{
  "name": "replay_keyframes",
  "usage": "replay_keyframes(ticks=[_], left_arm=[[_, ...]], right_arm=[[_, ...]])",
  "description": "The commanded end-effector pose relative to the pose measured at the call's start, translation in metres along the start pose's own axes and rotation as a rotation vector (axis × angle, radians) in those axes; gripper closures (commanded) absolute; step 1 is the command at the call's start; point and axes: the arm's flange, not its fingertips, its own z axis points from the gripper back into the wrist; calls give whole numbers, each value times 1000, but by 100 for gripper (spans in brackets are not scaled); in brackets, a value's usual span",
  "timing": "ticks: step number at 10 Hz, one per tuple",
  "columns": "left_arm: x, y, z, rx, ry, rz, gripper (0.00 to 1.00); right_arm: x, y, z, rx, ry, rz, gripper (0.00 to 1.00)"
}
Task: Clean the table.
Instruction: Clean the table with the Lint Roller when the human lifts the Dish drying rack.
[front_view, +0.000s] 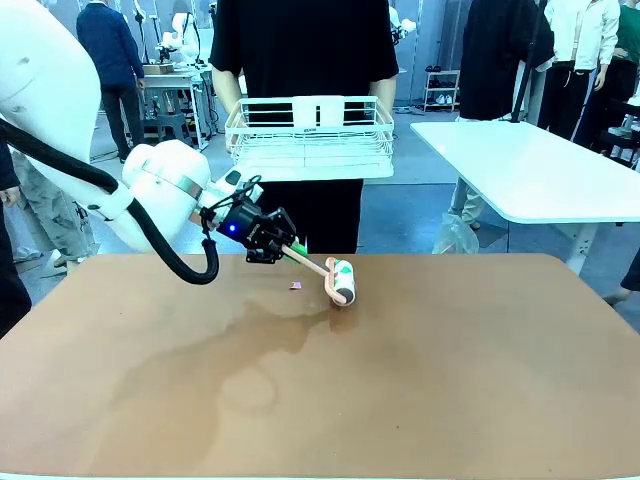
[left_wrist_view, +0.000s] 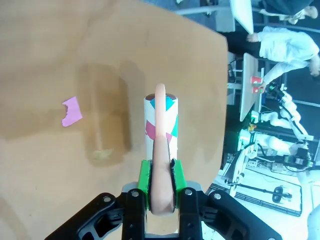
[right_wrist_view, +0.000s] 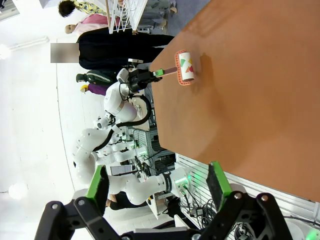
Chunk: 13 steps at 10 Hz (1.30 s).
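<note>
I see a lint roller with a pink handle and a teal-and-pink roll, and a pink paper scrap just beside it. Across from me, a person in black holds a white wire basket. A white-topped table stands to the right.

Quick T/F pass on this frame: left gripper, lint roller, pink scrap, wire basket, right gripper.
1. The left gripper is shut on the peach handle of the white lint roller with teal and pink patches. True.
2. The small pink paper scrap is stuck to the roller. False: it lies on the reddish-brown table, apart from the roller.
3. The white wire basket stands on the table. False: the person holds it up beyond the far edge.
4. The right gripper has its jaws open, holding nothing. True.
</note>
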Motion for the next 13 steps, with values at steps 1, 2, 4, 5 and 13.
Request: replay_keyframes(ticks=[1, 2, 4, 5, 13], left_arm=[[-14, -17, 34, -69, -16, 6, 78], [-18, -19, 55, -71, -10, 16, 78], [-19, -4, 98, -73, -14, 19, 78], [-19, 9, 119, -63, -29, 1, 78], [38, 108, 201, 40, 4, -98, 78]], right_arm=[[-1, 2, 1, 13, -2, 10, 0], [-1, 2, 1, 13, -2, 10, 0], [-1, 2, 1, 13, -2, 10, 0], [-1, 2, 1, 13, -2, 10, 0], [-1, 2, 1, 13, -2, 10, 0]])
